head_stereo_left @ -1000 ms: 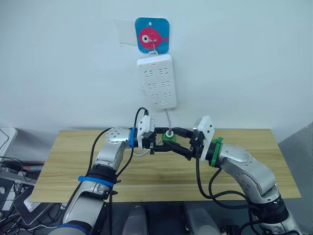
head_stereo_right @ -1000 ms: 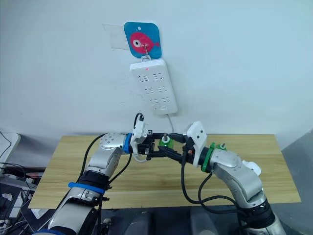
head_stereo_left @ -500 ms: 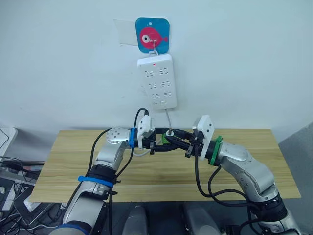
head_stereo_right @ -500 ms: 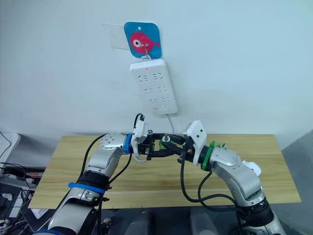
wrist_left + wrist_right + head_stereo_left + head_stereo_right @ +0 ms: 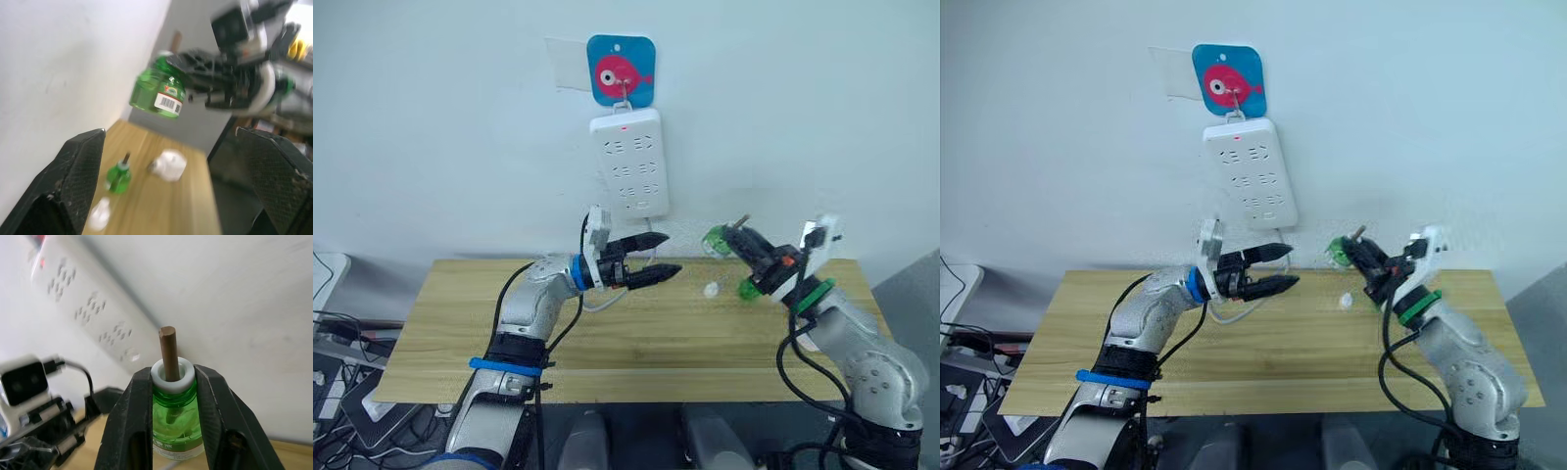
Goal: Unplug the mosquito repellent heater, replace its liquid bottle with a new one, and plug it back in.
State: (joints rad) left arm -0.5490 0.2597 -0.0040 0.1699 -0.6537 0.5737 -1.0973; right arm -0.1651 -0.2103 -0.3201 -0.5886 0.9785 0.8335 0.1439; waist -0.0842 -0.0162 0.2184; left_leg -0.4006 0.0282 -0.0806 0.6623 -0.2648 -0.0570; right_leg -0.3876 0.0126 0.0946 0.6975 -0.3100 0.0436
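My right gripper (image 5: 736,247) is shut on the neck of a green liquid bottle (image 5: 176,426) with a brown wick, and holds it tilted in the air over the right part of the wooden table (image 5: 470,333). In the left wrist view that held bottle (image 5: 159,93) hangs beyond my left gripper's own fingers (image 5: 68,186). My left gripper (image 5: 664,258) stands open and empty over the table's back middle. A second green bottle (image 5: 117,177) stands on the table beside a small white cap (image 5: 710,290). Past them lies a white rounded piece (image 5: 168,164), apparently the mosquito repellent heater.
A tall white power strip (image 5: 628,162) with a red light hangs on the wall from a blue fish hook plate (image 5: 621,70). Its white cable (image 5: 599,304) loops down onto the table near my left wrist.
The two grippers were together at the green bottle over the table's middle. The right one has swung right and up with the bottle; the left one has opened and holds nothing.
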